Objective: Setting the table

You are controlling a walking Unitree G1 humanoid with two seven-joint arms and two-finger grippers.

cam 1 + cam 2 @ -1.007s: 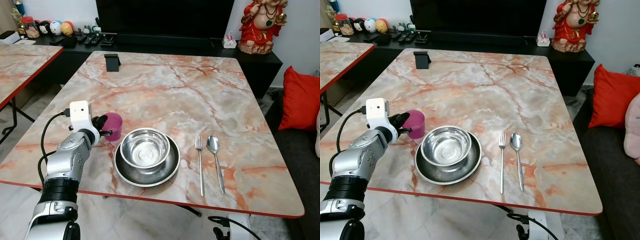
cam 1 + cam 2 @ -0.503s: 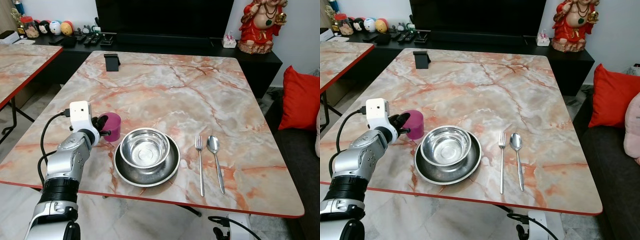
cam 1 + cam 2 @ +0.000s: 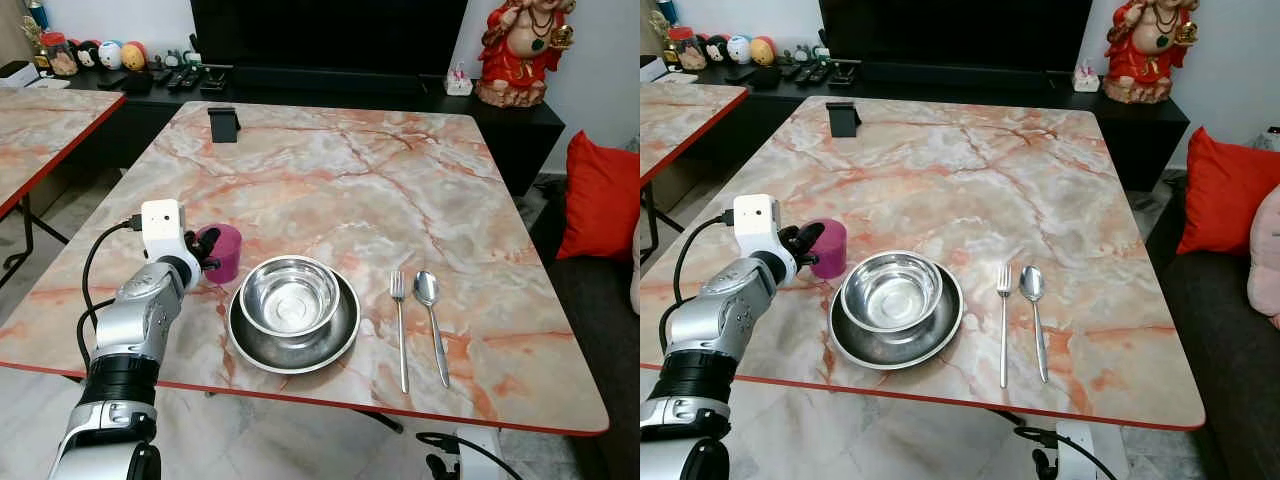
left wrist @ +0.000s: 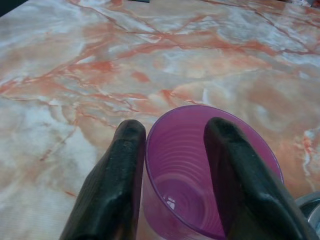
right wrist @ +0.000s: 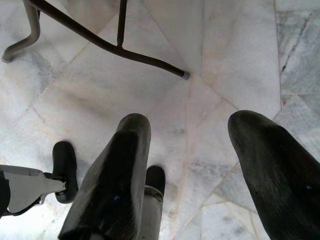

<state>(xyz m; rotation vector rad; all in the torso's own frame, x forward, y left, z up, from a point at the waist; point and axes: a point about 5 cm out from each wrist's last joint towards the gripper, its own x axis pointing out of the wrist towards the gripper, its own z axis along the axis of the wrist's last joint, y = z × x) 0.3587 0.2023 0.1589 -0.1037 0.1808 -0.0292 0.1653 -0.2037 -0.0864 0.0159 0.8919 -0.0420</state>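
A purple plastic cup (image 3: 226,253) stands upright on the marble table (image 3: 350,190), just left of a steel bowl (image 3: 290,297) nested in a steel plate (image 3: 300,357). To the plate's right lie a fork (image 3: 400,330) and a spoon (image 3: 432,318) side by side. My left gripper (image 3: 206,248) is at the cup's near side, open. In the left wrist view the cup (image 4: 185,150) has its near rim between the spread fingers of the gripper (image 4: 172,165), one finger outside the wall and one over the mouth. My right gripper (image 5: 195,165) hangs open above the floor.
A black phone stand (image 3: 224,124) sits at the table's far left. A second marble table (image 3: 40,130) stands to the left, a dark sofa with a red cushion (image 3: 600,195) to the right. A black table leg (image 5: 100,42) crosses the tiled floor.
The left gripper's fingers have spread apart at the cup and the wrist has stayed at the same height. The cup stays where it was beside the plate.
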